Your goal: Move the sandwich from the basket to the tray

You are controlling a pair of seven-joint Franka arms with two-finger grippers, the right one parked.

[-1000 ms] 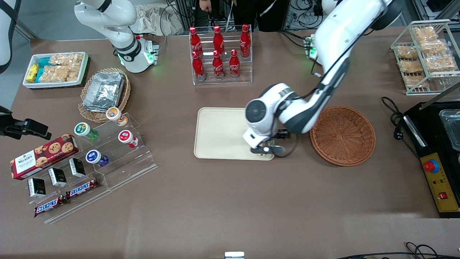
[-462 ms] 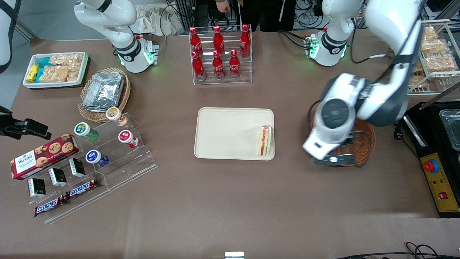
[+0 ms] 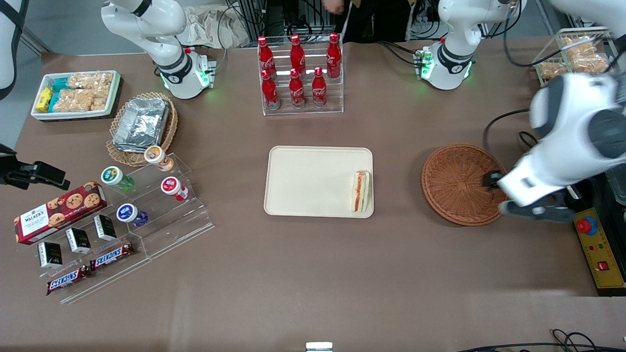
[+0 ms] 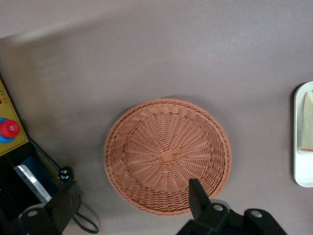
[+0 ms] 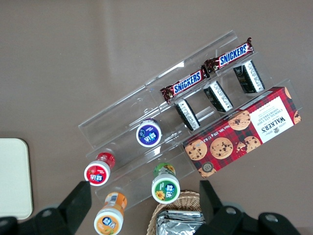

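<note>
Left wrist view shows the gripper with its two dark fingers spread wide apart and nothing between them, hanging above the table with the basket below; one finger overlaps the basket's rim, the other shows over the bare table beside a black cable. In the front view the gripper sits at the basket's edge on the working arm's side, well above the rim, between the basket and the yellow control box with its red button. The basket holds nothing; its woven floor and sloped wall are fully exposed. Taking the basket as landmark: toward the parked arm's end lies a strip of bare brown table, then the tray, whose short edge faces the basket with clear room between them. The sandwich lies on the tray, flat, hard against the rim nearest the basket and at the corner nearer the front camera, its red and green filling layers running parallel to that rim; the wrist view catches the same tray edge with a pale slice of sandwich on it. Nearer the front camera than the basket the table is bare. Farther from the front camera than the tray stands the rack of red cola bottles, well apart from the basket.
</note>
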